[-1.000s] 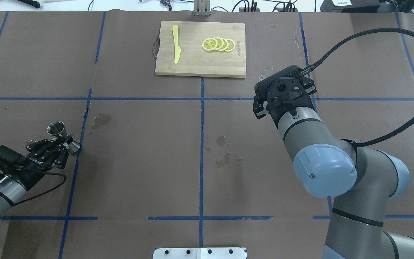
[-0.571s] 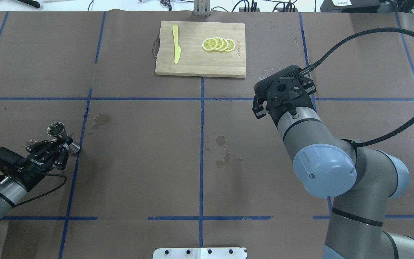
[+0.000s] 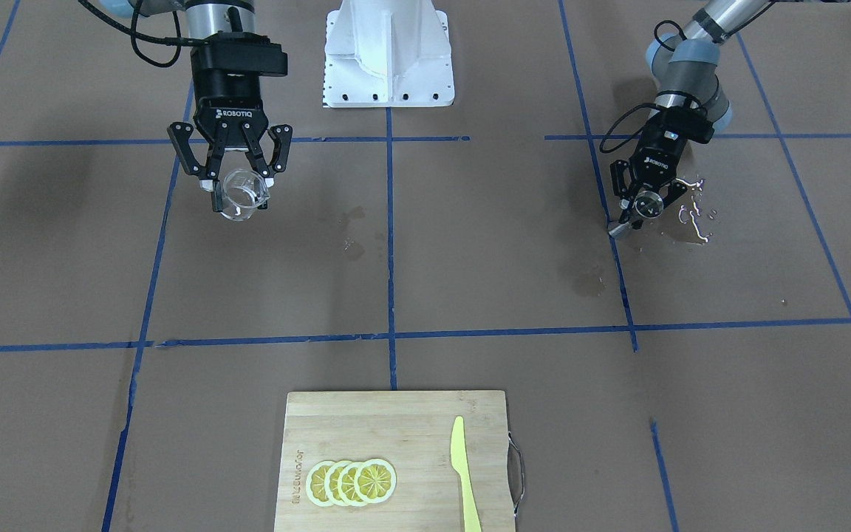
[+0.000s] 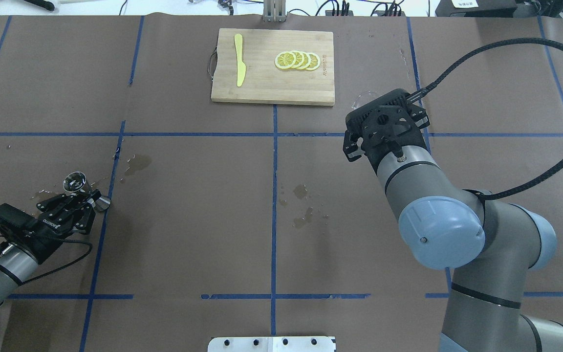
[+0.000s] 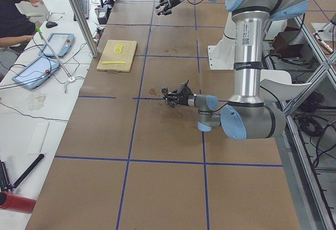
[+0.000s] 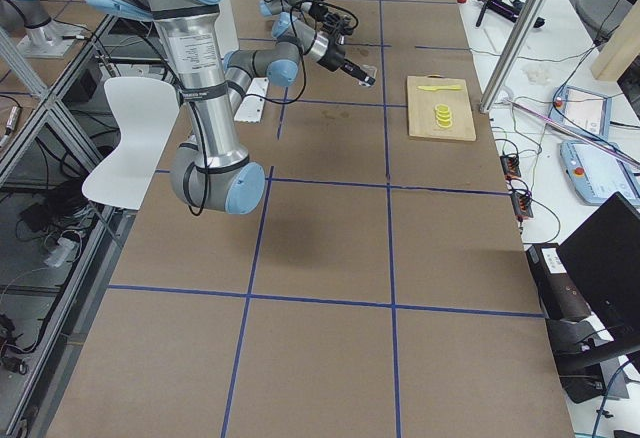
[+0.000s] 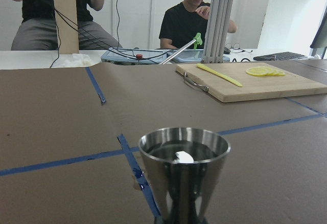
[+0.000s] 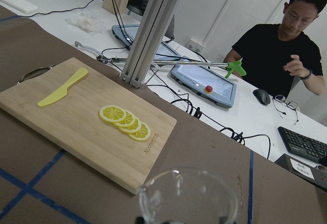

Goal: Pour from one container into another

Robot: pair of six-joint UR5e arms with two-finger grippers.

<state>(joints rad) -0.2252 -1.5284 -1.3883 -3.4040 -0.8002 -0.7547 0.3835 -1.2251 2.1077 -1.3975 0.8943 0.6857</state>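
Note:
The silver jigger [image 4: 76,181] is tilted low over the table at the far left, with my left gripper [image 4: 90,199] shut around its waist. In the left wrist view the jigger [image 7: 184,169] fills the bottom centre, its bowl dark with one bright glint. From the front, the jigger [image 3: 648,207] and left gripper [image 3: 636,216] sit beside glinting water drops [image 3: 691,216]. My right gripper [image 3: 237,185] hangs above the table, shut on the clear glass cup [image 3: 241,195], which is tipped. Only the cup's rim [image 4: 363,96] shows overhead. The right wrist view has the cup [image 8: 189,198] at the bottom edge.
A wooden cutting board [image 4: 262,83] at the table's far middle carries lemon slices [image 4: 297,60] and a yellow knife [image 4: 239,58]. Wet stains [image 4: 303,205] mark the brown paper at centre and near the jigger [image 4: 137,163]. People sit behind the far edge.
My left gripper and the jigger have drifted slightly back toward the robot's side. The right arm and glass cup have not moved.

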